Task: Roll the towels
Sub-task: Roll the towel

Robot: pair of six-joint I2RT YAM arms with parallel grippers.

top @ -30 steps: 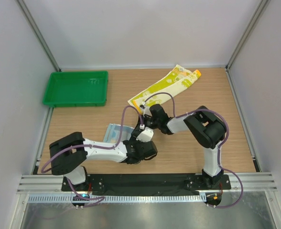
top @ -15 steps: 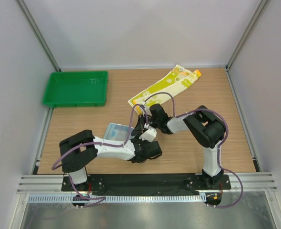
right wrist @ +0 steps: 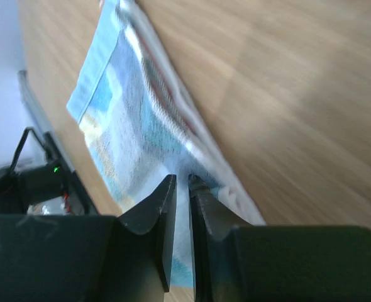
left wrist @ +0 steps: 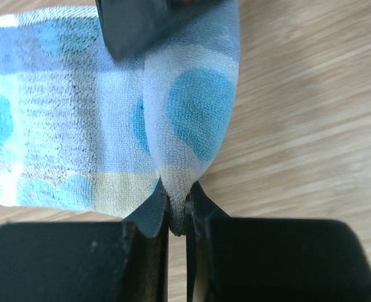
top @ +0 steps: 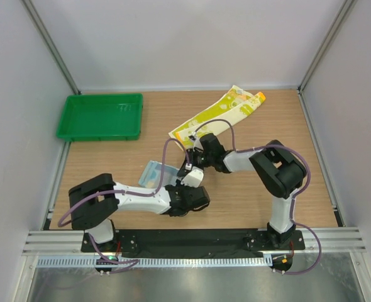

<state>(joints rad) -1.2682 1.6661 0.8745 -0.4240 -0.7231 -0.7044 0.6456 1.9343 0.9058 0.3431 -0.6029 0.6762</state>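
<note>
left jaws pinch blue towel (left wrist: 192, 119).

From above, the blue towel (top: 149, 173) is largely covered by the left arm (top: 173, 198) and the right arm (top: 209, 154); one corner is seen. Its left side is cut off in the left wrist view. Cloth pinched between the right jaws cannot be confirmed.

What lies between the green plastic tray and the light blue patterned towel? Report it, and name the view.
Nothing: in the top external view, only bare wooden table separates the green plastic tray from the light blue patterned towel.
</note>
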